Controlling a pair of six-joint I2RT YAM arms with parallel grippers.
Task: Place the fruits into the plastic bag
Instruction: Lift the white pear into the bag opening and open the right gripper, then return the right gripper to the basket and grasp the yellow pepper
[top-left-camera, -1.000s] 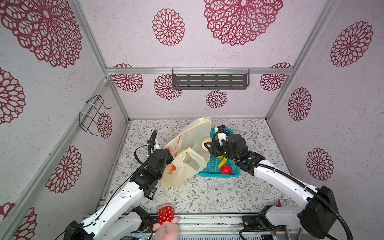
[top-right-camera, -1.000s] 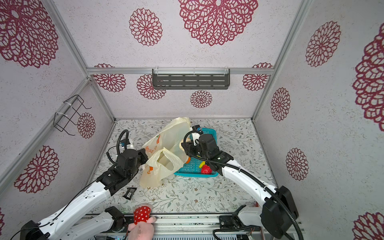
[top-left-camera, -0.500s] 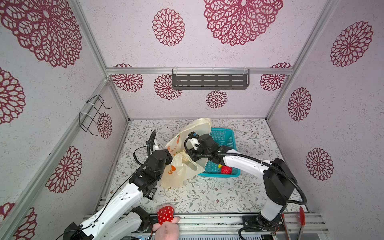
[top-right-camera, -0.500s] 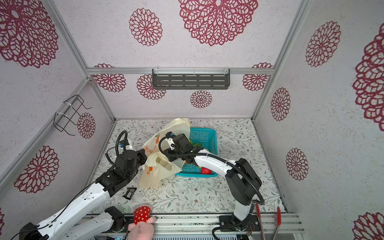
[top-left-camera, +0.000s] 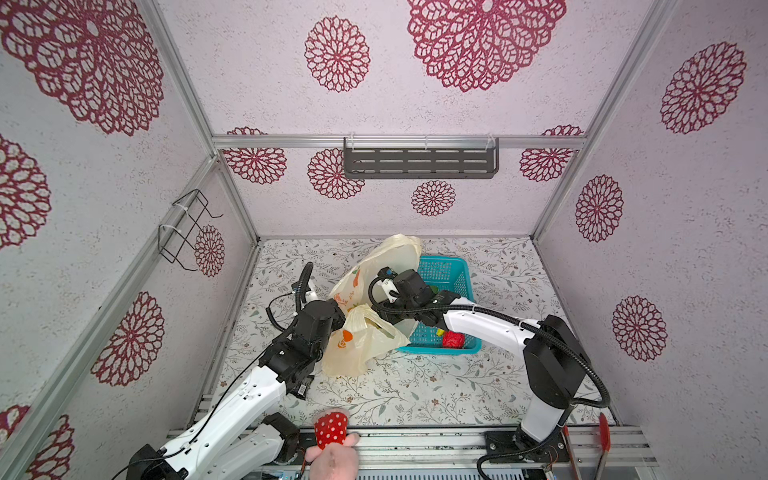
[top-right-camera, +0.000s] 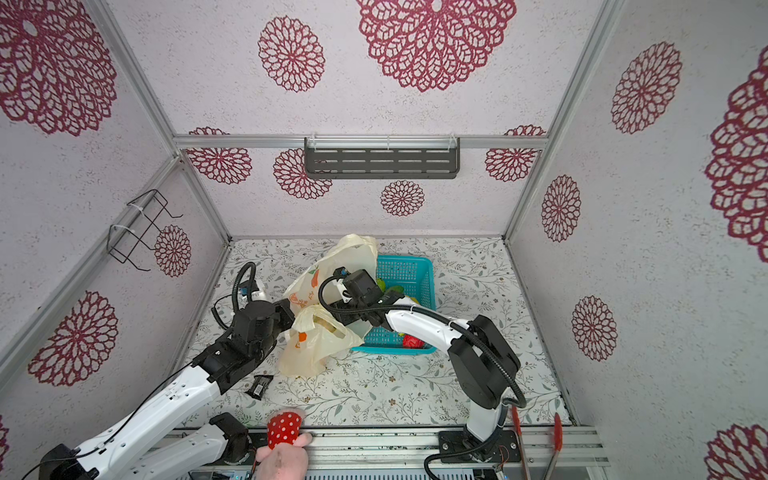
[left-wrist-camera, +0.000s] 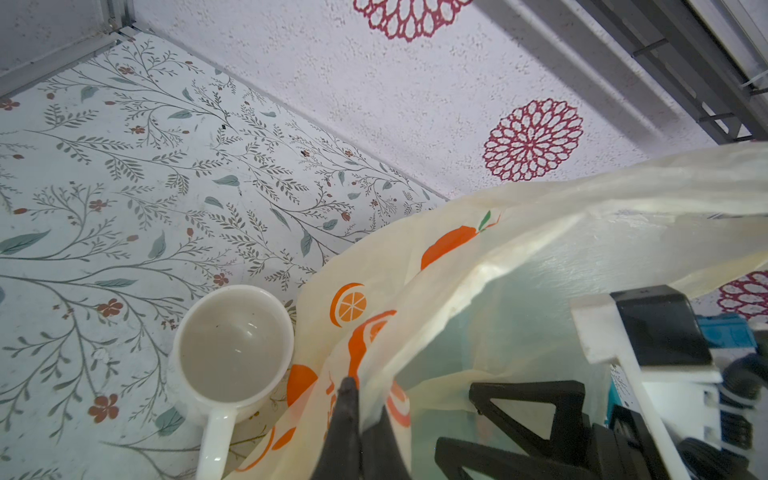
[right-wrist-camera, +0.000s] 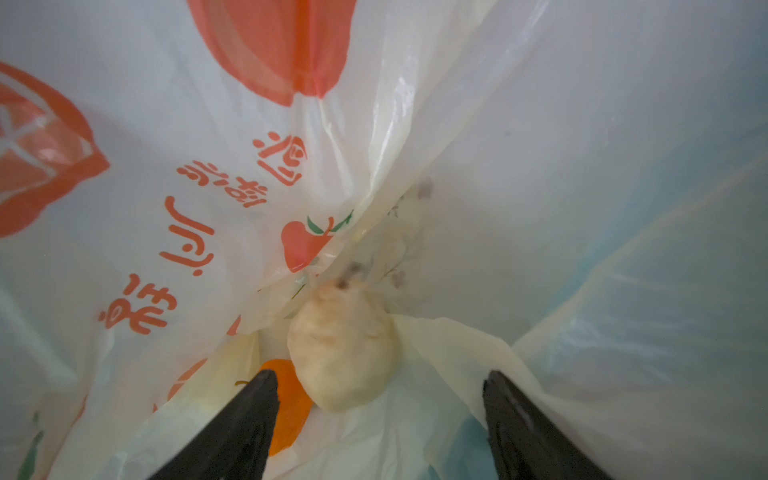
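- The plastic bag (top-left-camera: 360, 340) stands mid-desk (top-left-camera: 415, 386), mouth up, against the teal basket (top-left-camera: 451, 266).
- It holds 2 fruits: a pale yellow fruit (right-wrist-camera: 343, 353), long axis running deeper into the bag, and an orange (right-wrist-camera: 291, 399).
- The basket holds a red bumpy fruit (top-left-camera: 452, 340) and a green fruit (top-right-camera: 388, 286).
- The left end effector (left-wrist-camera: 360, 395) is pinched closed on the bag's rim.
- The right end effector (right-wrist-camera: 380, 374) is inside the bag, fingers spread wide, empty.

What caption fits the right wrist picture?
Right gripper, fingers open, inside the plastic bag, a pale yellow fruit just ahead.
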